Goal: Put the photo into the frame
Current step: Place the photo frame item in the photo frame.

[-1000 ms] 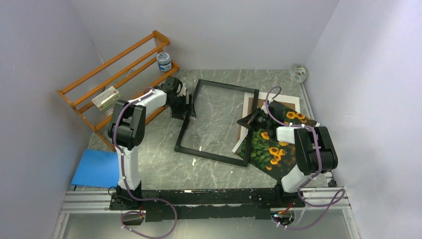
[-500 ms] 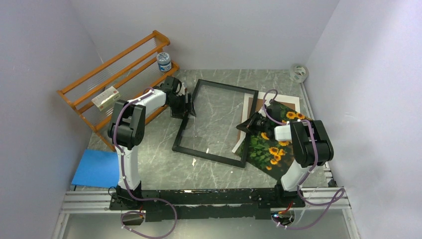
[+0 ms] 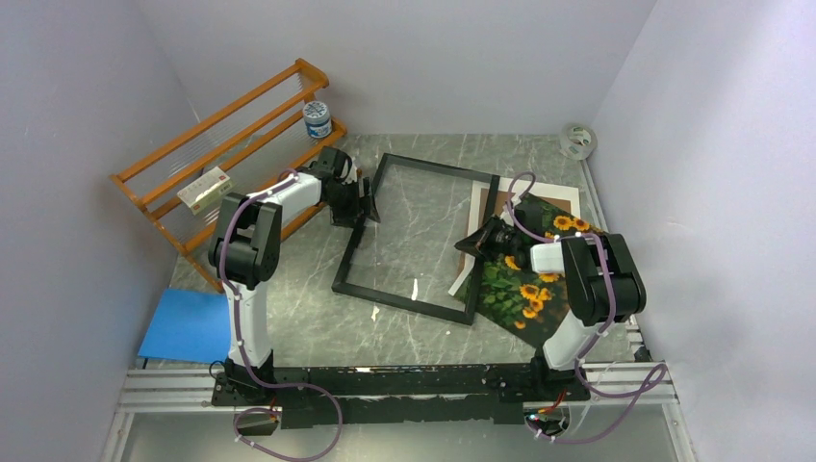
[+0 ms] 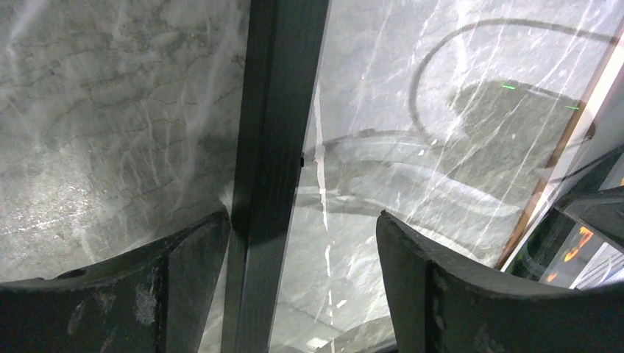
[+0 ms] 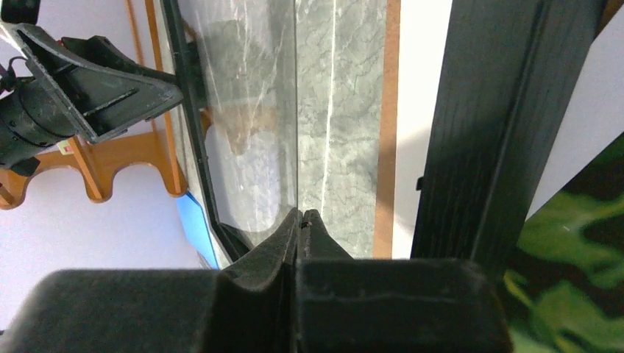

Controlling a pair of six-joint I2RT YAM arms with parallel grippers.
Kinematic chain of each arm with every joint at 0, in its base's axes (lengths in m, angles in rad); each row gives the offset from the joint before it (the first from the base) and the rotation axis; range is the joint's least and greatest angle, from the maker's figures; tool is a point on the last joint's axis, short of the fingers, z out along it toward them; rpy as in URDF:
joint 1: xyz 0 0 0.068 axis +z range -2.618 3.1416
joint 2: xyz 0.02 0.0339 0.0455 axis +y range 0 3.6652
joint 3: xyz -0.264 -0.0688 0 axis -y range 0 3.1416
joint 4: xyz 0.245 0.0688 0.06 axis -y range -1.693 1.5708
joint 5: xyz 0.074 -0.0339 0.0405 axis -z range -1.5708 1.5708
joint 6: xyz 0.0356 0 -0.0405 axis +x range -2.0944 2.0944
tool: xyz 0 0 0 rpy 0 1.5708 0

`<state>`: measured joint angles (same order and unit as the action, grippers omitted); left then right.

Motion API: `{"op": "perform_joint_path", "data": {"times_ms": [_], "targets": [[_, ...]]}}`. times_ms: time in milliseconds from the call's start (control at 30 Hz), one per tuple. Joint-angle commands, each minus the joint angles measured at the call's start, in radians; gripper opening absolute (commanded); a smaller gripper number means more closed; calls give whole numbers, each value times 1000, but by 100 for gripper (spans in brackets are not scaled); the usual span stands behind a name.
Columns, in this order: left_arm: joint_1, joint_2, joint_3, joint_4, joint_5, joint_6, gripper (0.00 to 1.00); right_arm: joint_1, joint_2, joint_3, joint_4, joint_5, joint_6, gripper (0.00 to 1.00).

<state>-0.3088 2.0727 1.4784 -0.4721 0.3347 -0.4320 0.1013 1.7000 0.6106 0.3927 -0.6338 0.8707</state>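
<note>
The black frame [image 3: 399, 302] lies in the middle of the marble table. My left gripper [image 3: 364, 204] is open at its left side. In the left wrist view the fingers [image 4: 191, 265] straddle the left bar [image 4: 279, 110], the left one touching it. My right gripper [image 3: 474, 243] sits at the frame's right bar [image 5: 493, 110]. Its jaws [image 5: 302, 213] are shut on the thin edge of the frame's clear pane [image 5: 243, 110]. The sunflower photo [image 3: 515, 294] lies face up under the right arm, partly beneath the frame's right side. It shows green in the right wrist view [image 5: 574, 220].
A brown backing board [image 3: 478, 207] lies under the frame's right bar. An orange rack [image 3: 226, 135] with a small box stands at the back left, a jar [image 3: 317, 118] beside it. A tape roll [image 3: 577, 141] sits back right, a blue sheet [image 3: 188, 322] front left.
My right gripper has moved a little down and toward the front, and the frame has slid slightly left. Glints on the pane have shifted. The left arm has stayed in place.
</note>
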Motion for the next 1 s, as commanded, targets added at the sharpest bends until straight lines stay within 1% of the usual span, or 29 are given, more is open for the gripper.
{"op": "perform_joint_path", "data": {"times_ms": [0,233,333,533,700,967], "targets": [[17,69,-46,1,-84,-6,81,2,-43,-30,68,9,10,0],[20,82,-34,-1,-81,-11,80,2,-31,-47,102,5,3,0],[21,87,-29,-5,-81,-7,80,4,-12,-23,81,-8,-25,0],[22,92,-29,-8,-80,-5,80,5,17,10,110,-82,-33,0],[25,85,-34,-5,-81,-6,80,5,7,8,198,-141,23,0],[47,64,-48,16,-48,-38,82,5,13,-50,458,-203,152,0]]}}
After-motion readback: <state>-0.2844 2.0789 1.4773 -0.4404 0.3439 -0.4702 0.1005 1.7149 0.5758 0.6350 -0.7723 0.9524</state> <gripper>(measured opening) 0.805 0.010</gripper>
